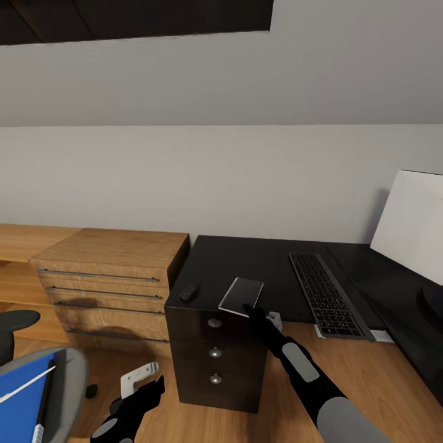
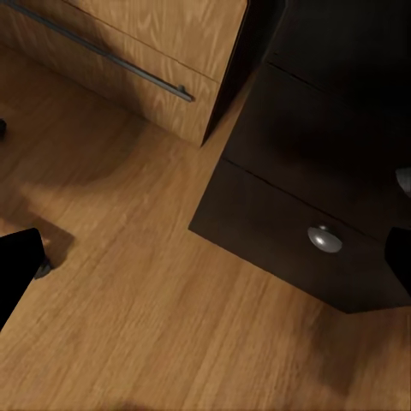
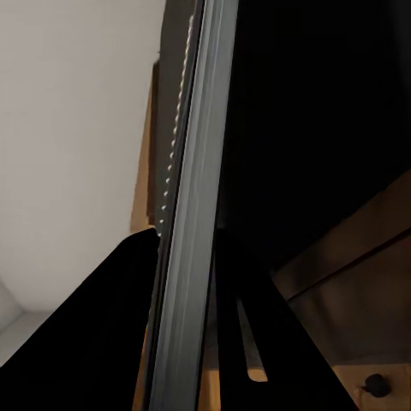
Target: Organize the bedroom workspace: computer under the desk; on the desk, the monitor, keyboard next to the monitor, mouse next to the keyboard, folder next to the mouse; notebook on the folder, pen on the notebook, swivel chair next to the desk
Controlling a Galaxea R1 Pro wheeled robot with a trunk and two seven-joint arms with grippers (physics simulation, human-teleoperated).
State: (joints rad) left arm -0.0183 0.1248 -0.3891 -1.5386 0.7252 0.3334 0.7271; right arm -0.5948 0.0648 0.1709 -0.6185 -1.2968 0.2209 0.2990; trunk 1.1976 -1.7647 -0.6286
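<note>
My right gripper (image 1: 249,309) is shut on the near edge of the grey notebook (image 1: 241,295), holding it tilted over the front of the black desk (image 1: 246,261). In the right wrist view the notebook's edge (image 3: 193,214) runs between my two black fingers (image 3: 111,334). The mouse (image 1: 189,292) lies to its left on the desk. The keyboard (image 1: 326,295) and the monitor (image 1: 409,224), white back showing, are to its right. At the lower left, the swivel chair (image 1: 71,369) carries the blue folder (image 1: 21,400) and the pen (image 1: 27,384). My left gripper (image 1: 147,391) (image 2: 205,265) hangs open above the floor.
The desk's drawer unit (image 1: 215,357) with silver knobs (image 2: 324,239) stands just ahead. A light wood dresser (image 1: 111,277) stands to its left. A castor (image 1: 91,391) rests on the wood floor (image 2: 171,325). A white corner (image 1: 383,336) shows under the desk edge.
</note>
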